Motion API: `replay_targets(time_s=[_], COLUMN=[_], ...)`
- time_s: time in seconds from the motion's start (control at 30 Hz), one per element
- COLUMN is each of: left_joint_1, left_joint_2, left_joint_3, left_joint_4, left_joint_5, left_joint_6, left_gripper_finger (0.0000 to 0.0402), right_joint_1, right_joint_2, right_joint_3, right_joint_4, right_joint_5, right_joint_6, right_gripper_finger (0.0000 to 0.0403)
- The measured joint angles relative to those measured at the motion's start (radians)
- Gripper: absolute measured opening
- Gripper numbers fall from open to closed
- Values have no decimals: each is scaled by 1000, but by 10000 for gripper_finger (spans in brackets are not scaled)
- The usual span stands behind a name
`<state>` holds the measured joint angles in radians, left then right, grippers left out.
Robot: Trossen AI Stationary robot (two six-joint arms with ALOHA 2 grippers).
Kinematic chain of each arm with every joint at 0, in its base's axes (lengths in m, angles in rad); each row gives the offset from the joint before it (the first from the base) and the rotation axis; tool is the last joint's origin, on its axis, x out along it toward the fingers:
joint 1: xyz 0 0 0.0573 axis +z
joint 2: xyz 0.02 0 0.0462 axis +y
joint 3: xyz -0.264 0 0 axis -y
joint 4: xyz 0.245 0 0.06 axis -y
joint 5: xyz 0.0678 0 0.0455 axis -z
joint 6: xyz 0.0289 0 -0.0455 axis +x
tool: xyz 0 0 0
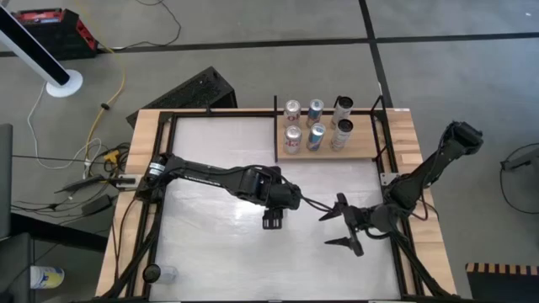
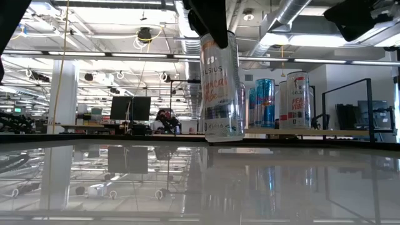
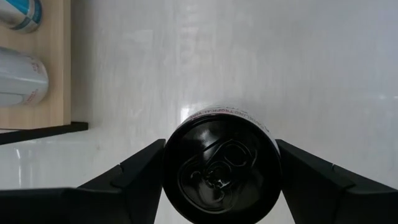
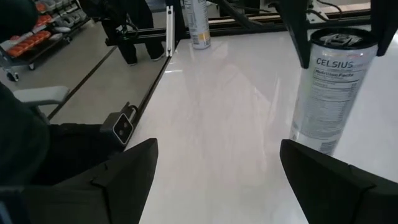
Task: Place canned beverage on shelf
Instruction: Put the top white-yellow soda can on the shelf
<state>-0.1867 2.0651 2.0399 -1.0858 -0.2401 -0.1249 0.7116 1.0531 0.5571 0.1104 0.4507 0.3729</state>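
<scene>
1. The left gripper [image 3: 221,171] is clamped round a can [image 2: 222,84] just below its top, as seen in the left wrist view.
2. The can is held upright, its base at or just above the tabletop [image 1: 219,252].
3. The shelf [image 1: 366,153], well beyond the gripper, is already stocked with six cans.
4. The carry step is judged in hand; a lift and a free shelf spot are called for next.
5. The right gripper [image 1: 341,225] is held wide apart, empty, just beside.
</scene>
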Motion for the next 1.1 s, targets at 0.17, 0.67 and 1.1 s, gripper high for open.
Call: replay_targets(time_s=[0.17, 0.67, 1.1], left_joint_1=[1, 0, 0], left_joint_2=[0, -1, -2], left_joint_3=[0, 1, 0], left_joint_4=[-4, 6, 6], left_joint_5=[50, 57, 57], left_joint_6=[12, 52, 62], left_gripper_finger=[260, 284, 285], right_joint_1=[-15, -15, -15], right_joint_2=[0, 0, 0], right_joint_3=[0, 0, 0], right_joint_4=[0, 0, 1], right_joint_5=[0, -2, -3], right_joint_6=[-5, -7, -12], right_gripper_finger=[361, 361, 361])
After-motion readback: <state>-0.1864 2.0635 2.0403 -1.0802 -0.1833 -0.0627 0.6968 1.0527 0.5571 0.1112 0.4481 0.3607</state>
